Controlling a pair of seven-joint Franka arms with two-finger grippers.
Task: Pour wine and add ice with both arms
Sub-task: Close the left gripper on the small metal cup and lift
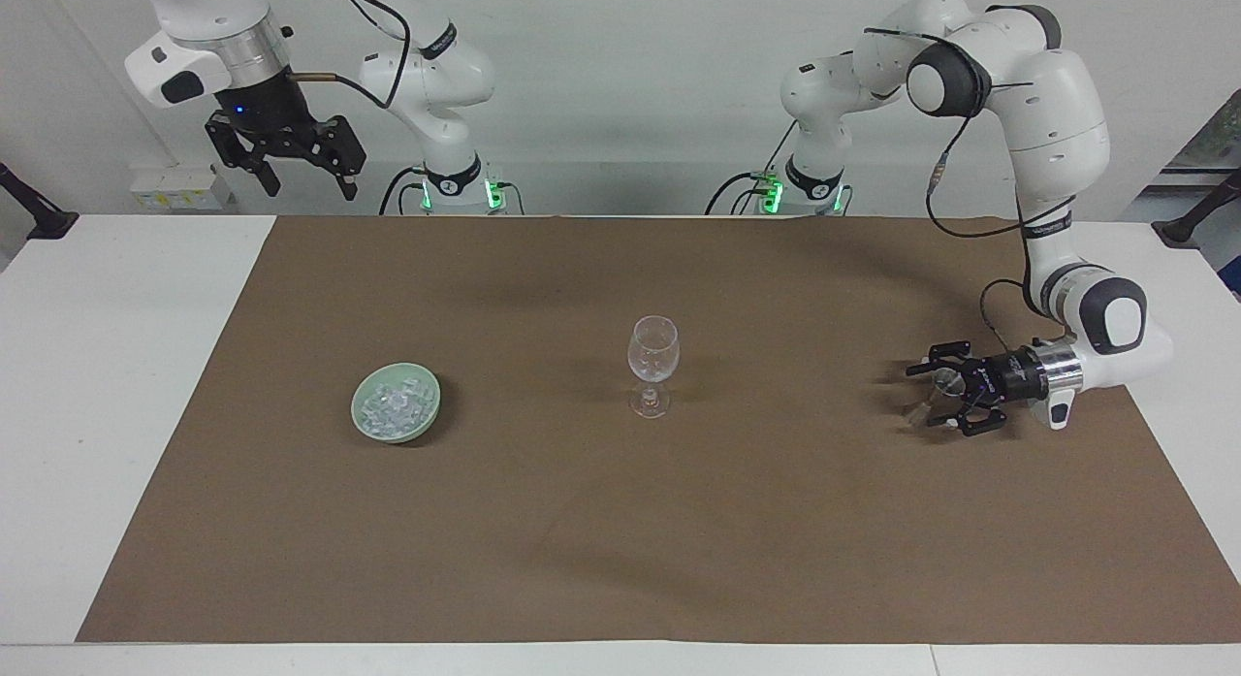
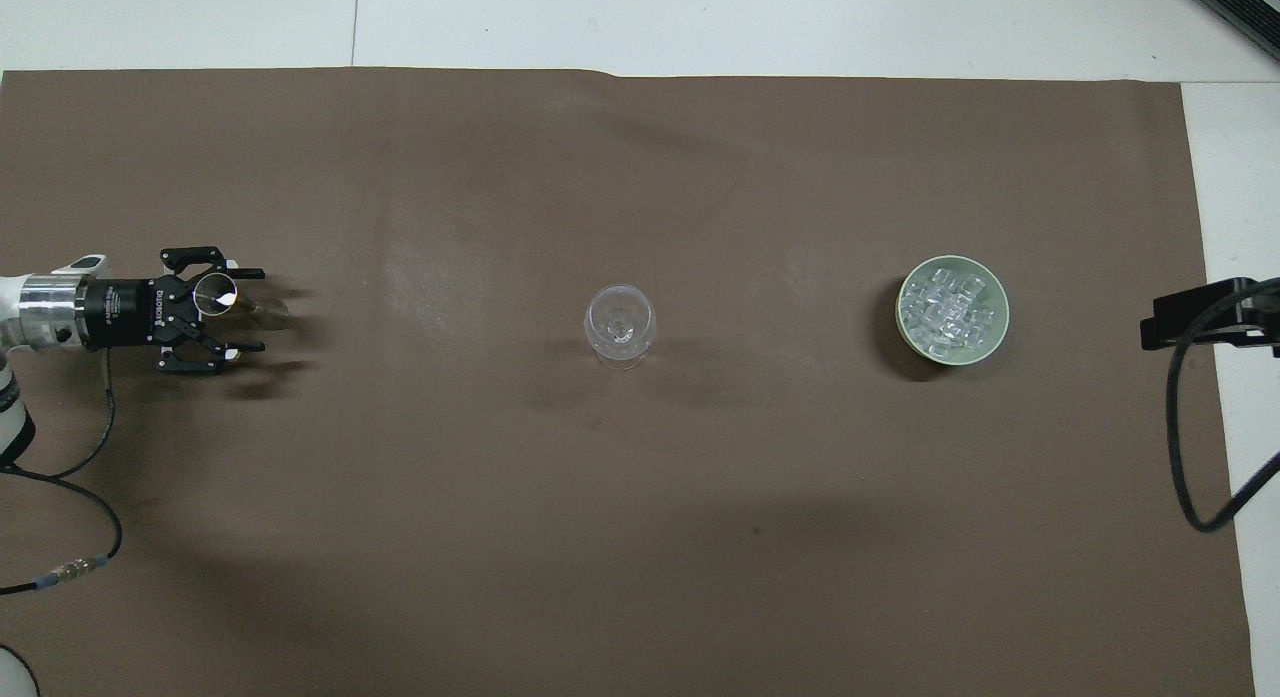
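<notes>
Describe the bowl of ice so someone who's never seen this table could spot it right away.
Start at the brown mat that covers most of the table, then go from the stemmed wine glass at its middle toward the right arm's end. There sits a pale green bowl, the only coloured dish, heaped with small clear ice cubes.

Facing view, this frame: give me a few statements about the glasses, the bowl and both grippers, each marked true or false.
1. The bowl holds a heap of ice. True.
2. The wine glass lies on its side. False: it stands upright at the middle of the mat.
3. The left gripper hangs over the bowl. False: it is low at the left arm's end of the table, its open fingers on either side of a small glass.
4. The right gripper is raised, open and empty while its arm waits. True.
5. The wine glass stands between the bowl and the small glass. True.
</notes>
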